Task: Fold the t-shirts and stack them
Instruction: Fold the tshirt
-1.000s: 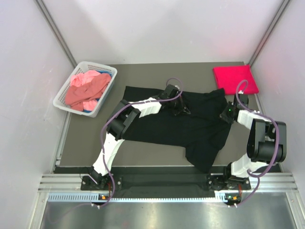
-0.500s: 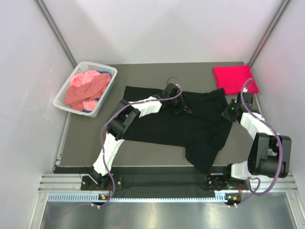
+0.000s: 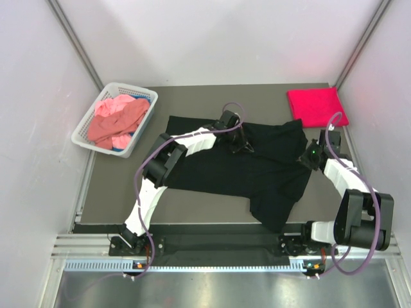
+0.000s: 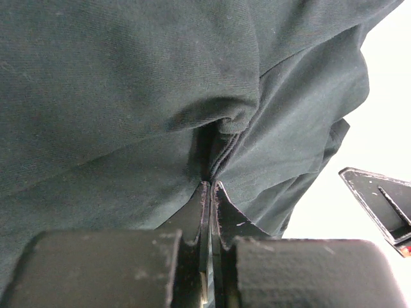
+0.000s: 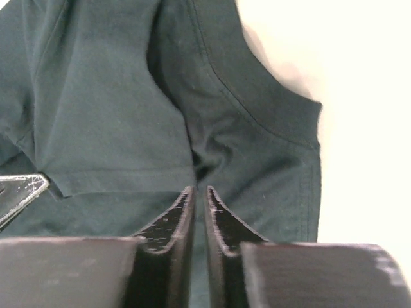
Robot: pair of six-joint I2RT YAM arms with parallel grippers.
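a black t-shirt (image 3: pixel 257 176) is spread on the table (image 3: pixel 192 208), pinched near its collar by the clenched left gripper (image 3: pixel 243 146), with the slightly open right gripper empty above its right edge.

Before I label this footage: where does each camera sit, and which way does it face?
Top external: above and behind the bases, looking down on the table; both arms show.
Left wrist: on the left arm, looking along the left gripper, shut on the black t-shirt.
Right wrist: likewise, the right gripper empty above that shirt.
Shared: the black t-shirt.
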